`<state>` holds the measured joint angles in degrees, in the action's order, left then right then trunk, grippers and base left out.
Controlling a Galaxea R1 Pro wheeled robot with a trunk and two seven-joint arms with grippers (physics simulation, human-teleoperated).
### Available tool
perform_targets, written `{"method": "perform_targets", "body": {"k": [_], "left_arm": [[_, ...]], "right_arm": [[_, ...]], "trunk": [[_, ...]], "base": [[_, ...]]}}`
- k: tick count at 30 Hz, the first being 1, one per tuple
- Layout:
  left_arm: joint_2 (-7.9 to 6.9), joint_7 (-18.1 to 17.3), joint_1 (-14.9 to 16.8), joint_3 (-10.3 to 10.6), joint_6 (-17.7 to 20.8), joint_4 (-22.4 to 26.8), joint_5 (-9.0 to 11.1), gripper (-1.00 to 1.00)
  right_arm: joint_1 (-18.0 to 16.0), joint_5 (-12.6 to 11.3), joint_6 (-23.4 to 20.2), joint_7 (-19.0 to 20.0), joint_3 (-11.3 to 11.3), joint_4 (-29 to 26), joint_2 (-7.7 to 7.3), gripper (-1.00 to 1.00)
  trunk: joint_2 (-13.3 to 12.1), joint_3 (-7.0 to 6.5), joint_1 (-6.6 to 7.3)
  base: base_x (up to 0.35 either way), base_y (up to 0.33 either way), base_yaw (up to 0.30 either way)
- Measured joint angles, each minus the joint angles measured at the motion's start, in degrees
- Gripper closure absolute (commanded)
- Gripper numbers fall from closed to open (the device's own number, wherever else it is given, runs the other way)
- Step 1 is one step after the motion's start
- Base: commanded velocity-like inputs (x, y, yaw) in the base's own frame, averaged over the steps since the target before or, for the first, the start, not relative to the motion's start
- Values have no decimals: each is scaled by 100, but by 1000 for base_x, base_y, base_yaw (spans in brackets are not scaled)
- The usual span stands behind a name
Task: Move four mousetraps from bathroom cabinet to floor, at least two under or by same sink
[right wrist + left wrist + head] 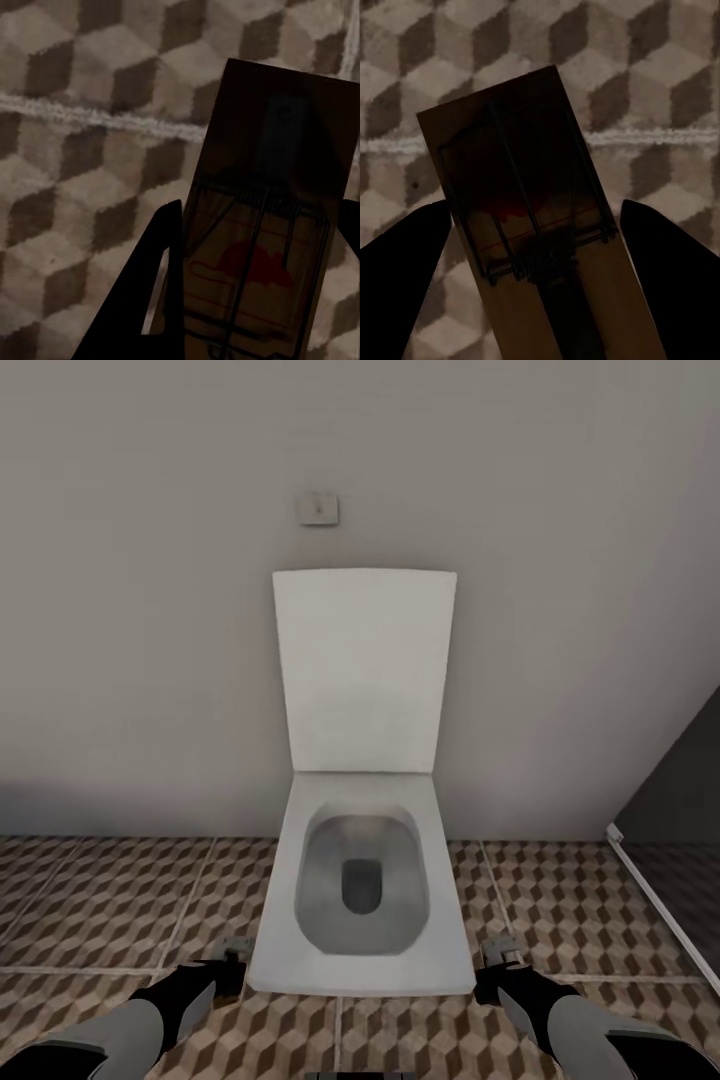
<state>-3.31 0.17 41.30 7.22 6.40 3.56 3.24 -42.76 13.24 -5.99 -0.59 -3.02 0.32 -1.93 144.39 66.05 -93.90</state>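
Note:
In the left wrist view a brown wooden mousetrap (521, 225) with dark wire parts sits between the two black fingers (405, 285) of my left gripper (536, 247), held above the cube-patterned bathroom floor (660, 67). My right gripper (259, 277) is likewise shut on a second mousetrap (277, 202), which hangs over the same tiles (82, 150). From the head view, the left gripper (218, 968) and right gripper (500, 965) hang low over the floor (100, 910), one on each side of the toilet's front. The cabinet and the bathroom sink are out of view.
A white toilet (290, 880) with its lid (365, 670) raised stands straight ahead against the grey wall. A small flush plate (318, 508) is on the wall above. At the right, a dark panel (685, 790) with a white sill (655, 900) borders the floor.

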Motion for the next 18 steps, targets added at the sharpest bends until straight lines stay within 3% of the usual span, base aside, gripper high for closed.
{"method": "perform_targets", "body": {"k": [7, 18], "left_arm": [[-7, -7, 0, 11, -13, 0, 7, 100], [-11, -9, 0, -25, -21, 0, 24, 100]], "right_arm": [[0, 0, 0, 0, -4, 0, 0, 100], [0, 15, -8, 0, 18, 0, 0, 100]], "trunk": [[0, 0, -1], [0, 0, -2]], "base": [[240, 0, 0], [29, 0, 0]]}}
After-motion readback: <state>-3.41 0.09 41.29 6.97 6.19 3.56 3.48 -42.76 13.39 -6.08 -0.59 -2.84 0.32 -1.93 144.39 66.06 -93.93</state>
